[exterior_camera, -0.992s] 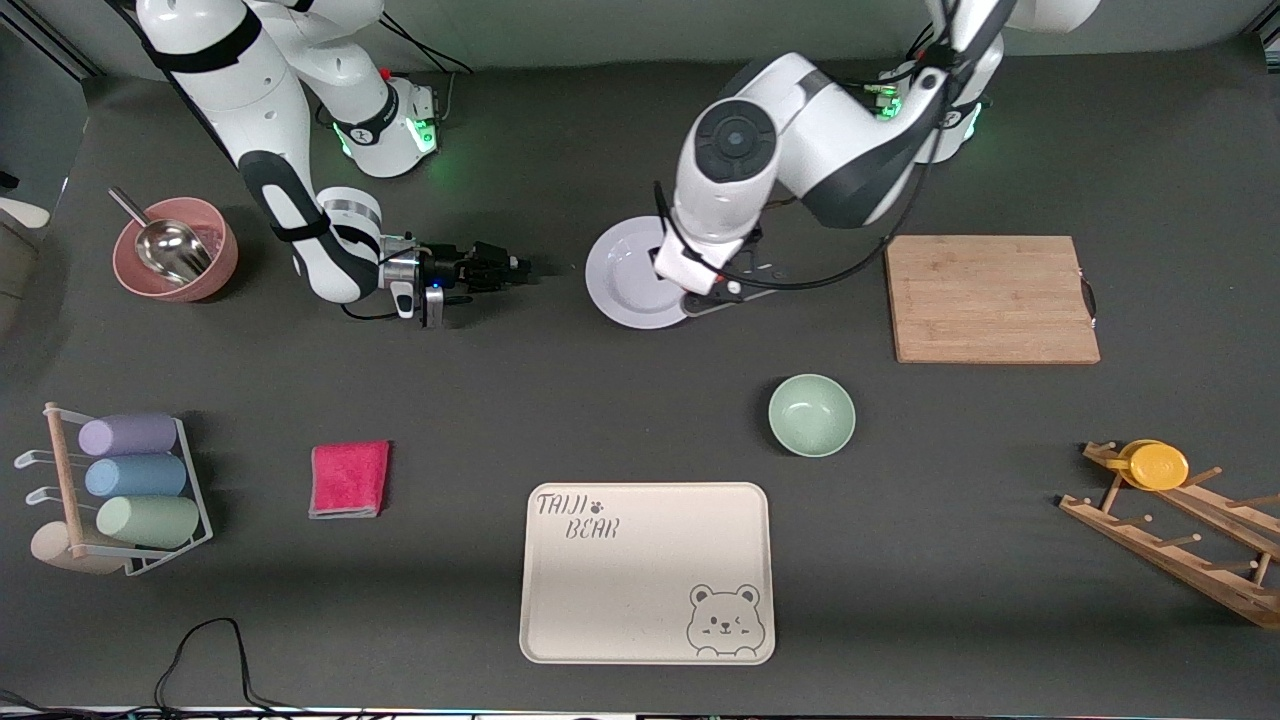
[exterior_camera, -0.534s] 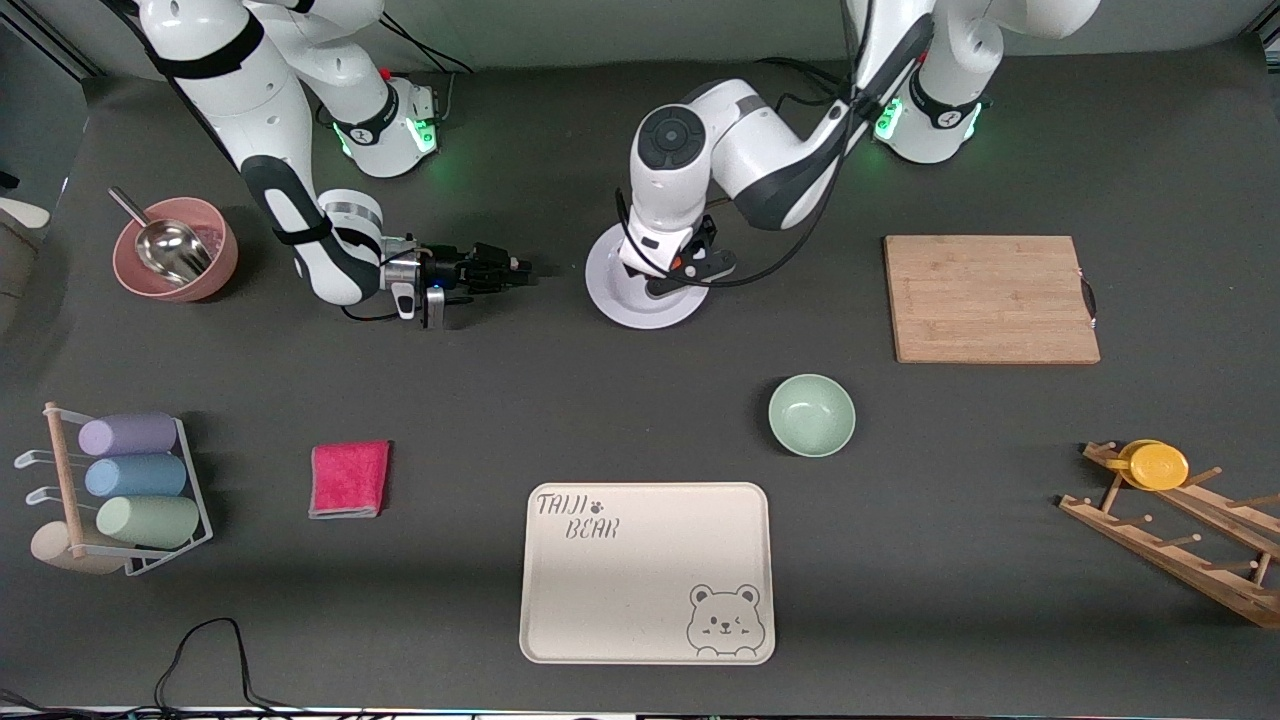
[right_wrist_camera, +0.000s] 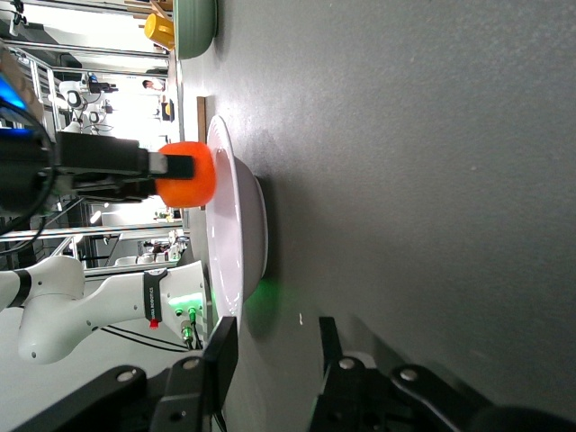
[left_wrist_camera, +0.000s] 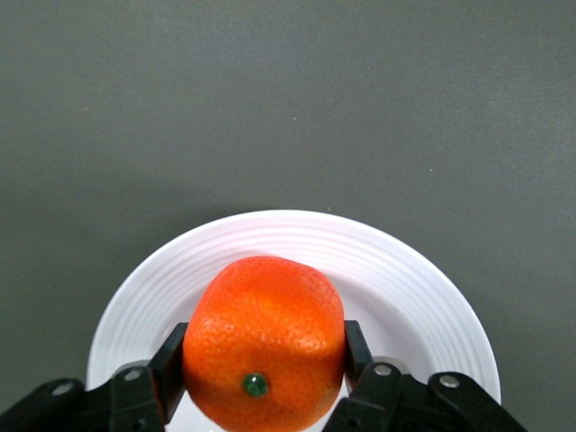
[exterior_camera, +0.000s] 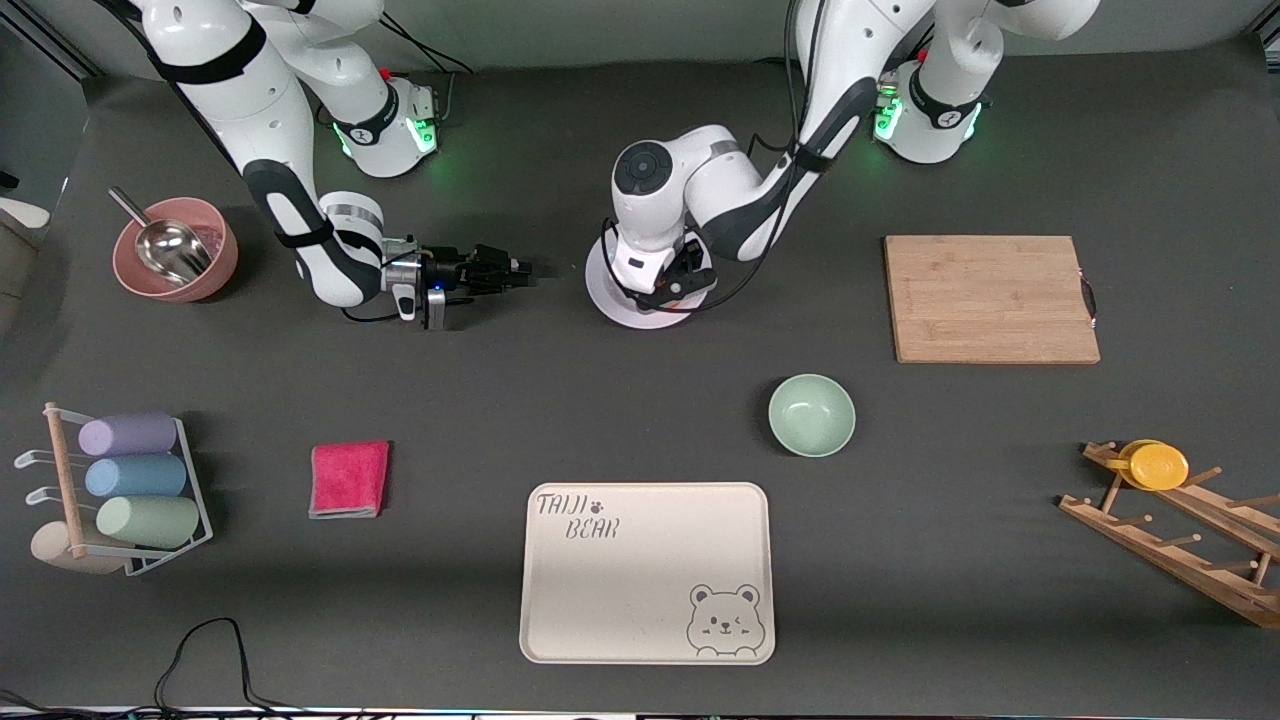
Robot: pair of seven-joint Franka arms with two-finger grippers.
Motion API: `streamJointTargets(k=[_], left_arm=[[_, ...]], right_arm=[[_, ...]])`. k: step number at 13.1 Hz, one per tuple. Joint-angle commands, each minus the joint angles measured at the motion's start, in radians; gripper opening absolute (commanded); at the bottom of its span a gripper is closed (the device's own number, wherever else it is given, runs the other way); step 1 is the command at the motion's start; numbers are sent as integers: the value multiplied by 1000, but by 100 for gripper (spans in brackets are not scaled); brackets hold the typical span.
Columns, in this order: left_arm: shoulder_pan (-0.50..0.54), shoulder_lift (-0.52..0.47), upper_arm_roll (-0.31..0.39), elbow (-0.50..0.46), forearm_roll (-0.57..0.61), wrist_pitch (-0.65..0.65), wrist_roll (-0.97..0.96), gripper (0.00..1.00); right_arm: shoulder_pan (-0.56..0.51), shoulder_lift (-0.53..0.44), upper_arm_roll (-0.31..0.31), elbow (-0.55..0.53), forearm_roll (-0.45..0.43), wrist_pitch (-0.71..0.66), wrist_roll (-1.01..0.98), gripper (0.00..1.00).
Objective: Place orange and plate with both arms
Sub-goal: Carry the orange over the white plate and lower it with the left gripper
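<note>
Right now the left gripper is hanging over the plate, its two fingers closing on either side of the orange and gripping it. In the right wrist view the orange is sitting just above the plate's well, almost touching it; whether it is resting on the plate cannot be told. The plate is lying flat on the dark table, between the two arms and farther from the front camera than the green bowl. The right gripper is waiting low over the table beside the plate, toward the right arm's end, pointing at the plate with its fingers standing apart and holding nothing.
</note>
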Motion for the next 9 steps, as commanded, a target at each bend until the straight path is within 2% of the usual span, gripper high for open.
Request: streamJointTargets(k=[1, 5, 6, 7, 8, 9], left_arm=[[-25, 13, 12, 6, 29, 48, -62, 0], [-38, 30, 11, 6, 27, 70, -81, 2], [-38, 28, 12, 6, 27, 61, -79, 47], [-39, 25, 11, 6, 27, 56, -79, 64], [-38, 21, 11, 6, 27, 53, -81, 100], [-36, 15, 9, 7, 24, 31, -81, 100]], right_arm=[[4, 27, -3, 9, 33, -13, -35, 43], [6, 27, -3, 7, 56, -13, -30, 43], [10, 27, -3, 7, 68, -13, -33, 43], [12, 27, -3, 9, 68, -13, -30, 43], [12, 27, -3, 9, 68, -14, -30, 43], [12, 27, -1, 9, 68, -13, -30, 43]])
